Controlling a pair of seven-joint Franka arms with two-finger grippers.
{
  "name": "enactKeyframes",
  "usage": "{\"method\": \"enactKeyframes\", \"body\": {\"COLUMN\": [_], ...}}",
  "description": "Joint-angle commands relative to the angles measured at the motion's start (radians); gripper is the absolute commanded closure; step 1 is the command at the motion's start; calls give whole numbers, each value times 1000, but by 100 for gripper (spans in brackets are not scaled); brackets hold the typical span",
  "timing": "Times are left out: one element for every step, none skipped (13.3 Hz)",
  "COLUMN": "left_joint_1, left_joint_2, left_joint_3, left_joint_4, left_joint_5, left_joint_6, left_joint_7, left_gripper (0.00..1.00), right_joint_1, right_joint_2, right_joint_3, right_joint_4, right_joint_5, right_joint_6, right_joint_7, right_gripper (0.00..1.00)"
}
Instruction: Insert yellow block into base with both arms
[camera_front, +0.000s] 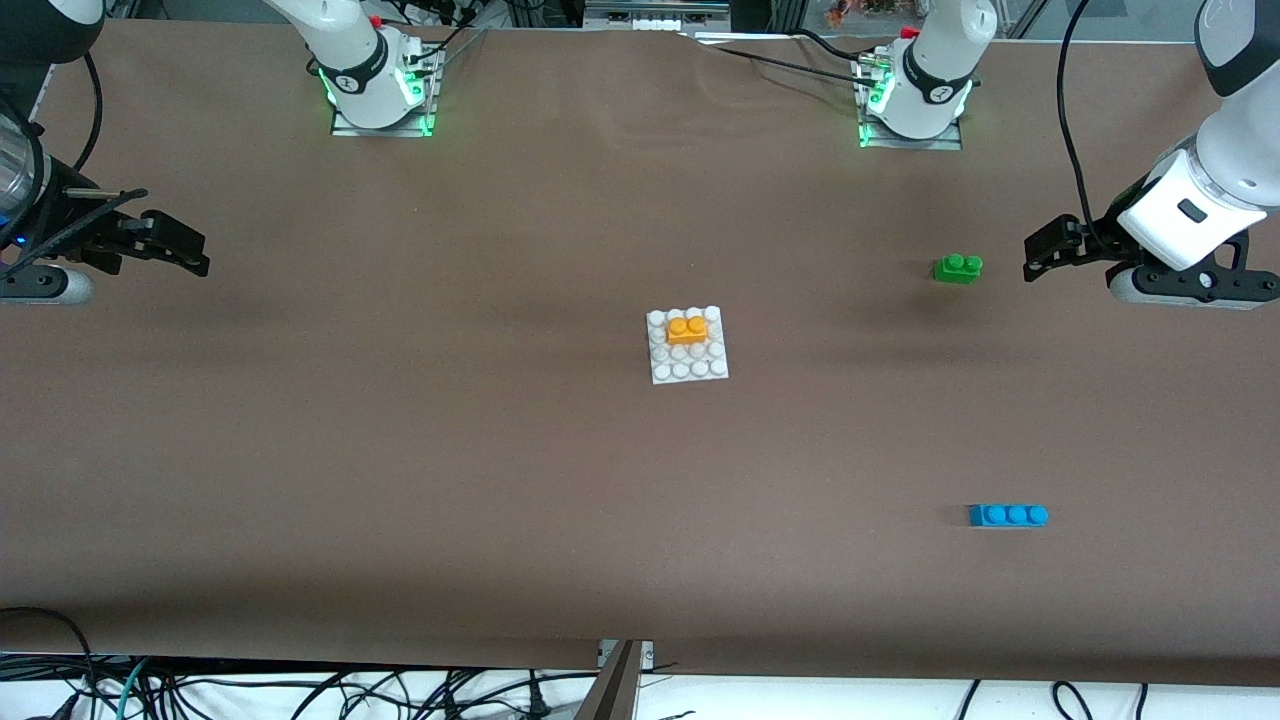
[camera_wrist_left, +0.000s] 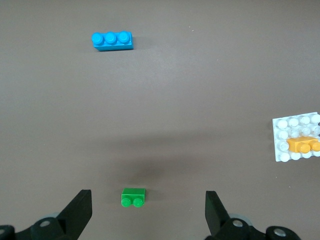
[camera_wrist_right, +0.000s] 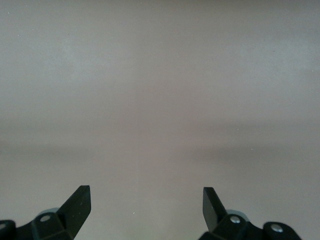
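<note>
Well apart from both my spread, empty grippers, left gripper (camera_front: 1040, 255) and right gripper (camera_front: 195, 255), the yellow block (camera_front: 687, 329) sits on the base (camera_front: 688, 371) between them, the left arm nearer.

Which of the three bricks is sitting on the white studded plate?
The yellow block: it sits on the base, while the green brick and blue brick lie on the bare table.

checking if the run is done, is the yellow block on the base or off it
On it. The yellow block sits on the studs of the base, in the rows farther from the front camera. Both the left gripper and right gripper are open, away from it.
</note>
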Motion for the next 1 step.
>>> {"method": "enactKeyframes", "body": {"left_joint_1": [-10], "left_joint_2": [-23], "left_joint_3": [5], "left_joint_4": [-15], "left_joint_5": [26], "left_joint_6": [-6], "left_joint_7": [17], "left_gripper": [0], "right_joint_1": [-4], "right_joint_2": [-17], "right_joint_3": [7], "right_joint_4": [-3], "right_joint_5": [3], "right_joint_6": [-1], "right_joint_7": [-6], "right_gripper": [1]}}
